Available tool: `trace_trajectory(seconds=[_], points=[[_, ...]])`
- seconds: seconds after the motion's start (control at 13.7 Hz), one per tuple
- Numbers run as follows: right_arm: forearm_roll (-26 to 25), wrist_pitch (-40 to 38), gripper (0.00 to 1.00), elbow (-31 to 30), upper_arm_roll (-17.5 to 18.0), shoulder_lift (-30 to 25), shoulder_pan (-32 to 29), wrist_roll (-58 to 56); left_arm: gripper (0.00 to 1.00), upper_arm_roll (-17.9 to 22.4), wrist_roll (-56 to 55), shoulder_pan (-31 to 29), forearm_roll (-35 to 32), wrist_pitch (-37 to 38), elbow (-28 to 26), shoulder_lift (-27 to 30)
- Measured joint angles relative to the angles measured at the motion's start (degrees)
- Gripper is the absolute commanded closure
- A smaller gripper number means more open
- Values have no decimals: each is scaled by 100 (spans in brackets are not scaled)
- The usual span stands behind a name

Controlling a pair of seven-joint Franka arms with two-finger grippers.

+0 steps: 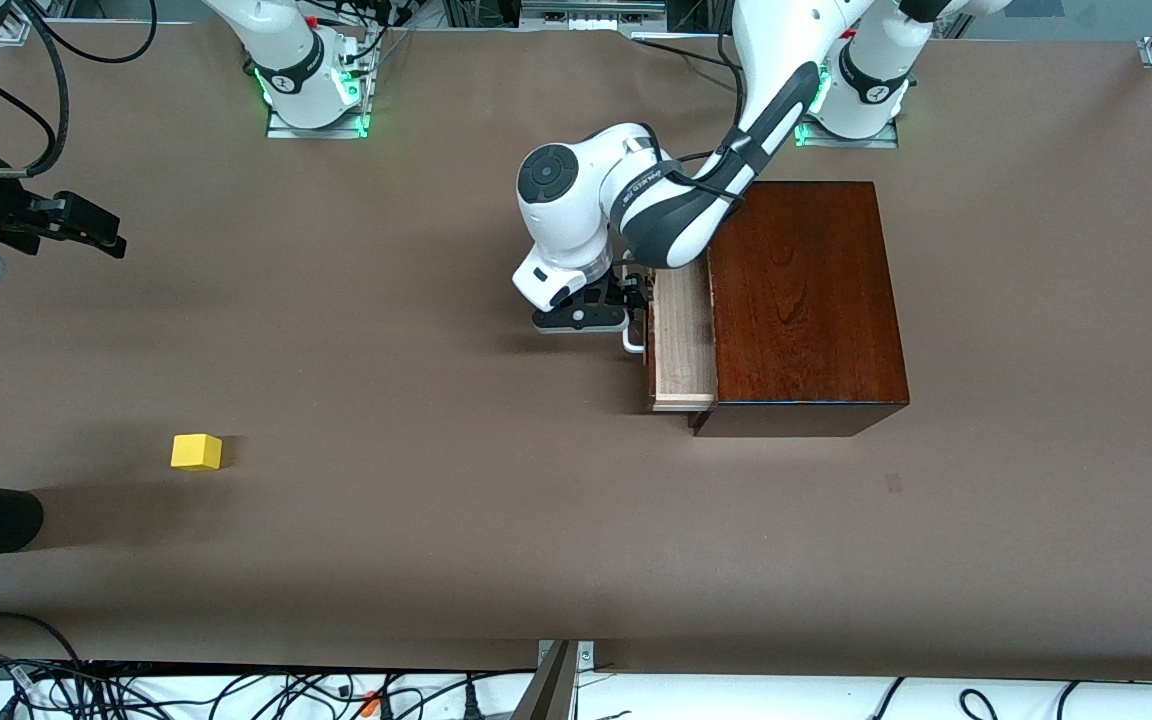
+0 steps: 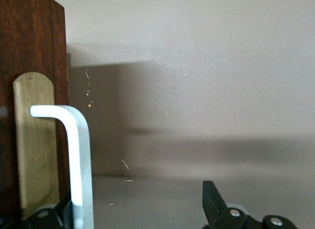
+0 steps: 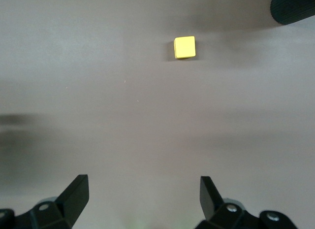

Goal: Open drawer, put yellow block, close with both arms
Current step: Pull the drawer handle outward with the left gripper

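The left arm (image 1: 776, 110) rises from its base at the top of the front view, reaches down toward the centre of the frame and bends at a round white elbow joint. Its wrist is turned so the left hand (image 1: 638, 295) points nearly straight down, some way above the tabletop. Its black fingers (image 2: 212, 199) stand well apart.

The right arm (image 1: 286, 50) leaves the frame at the top near its base and re-enters at the frame's edge on its own side, in the upper part. There the right hand (image 1: 116, 236) hangs in the air over the tabletop, angled downward, with both fingers (image 3: 209, 192) spread wide and nothing between them.
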State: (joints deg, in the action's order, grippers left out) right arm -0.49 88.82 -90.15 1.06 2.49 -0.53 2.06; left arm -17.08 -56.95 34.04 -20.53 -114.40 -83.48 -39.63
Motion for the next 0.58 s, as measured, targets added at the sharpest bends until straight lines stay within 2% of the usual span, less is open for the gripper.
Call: trace_trajectory(seconds=[0.58], points=[[0,-22,0,0,1,0,0,6,0,2,0,7,35,69,35,-2]])
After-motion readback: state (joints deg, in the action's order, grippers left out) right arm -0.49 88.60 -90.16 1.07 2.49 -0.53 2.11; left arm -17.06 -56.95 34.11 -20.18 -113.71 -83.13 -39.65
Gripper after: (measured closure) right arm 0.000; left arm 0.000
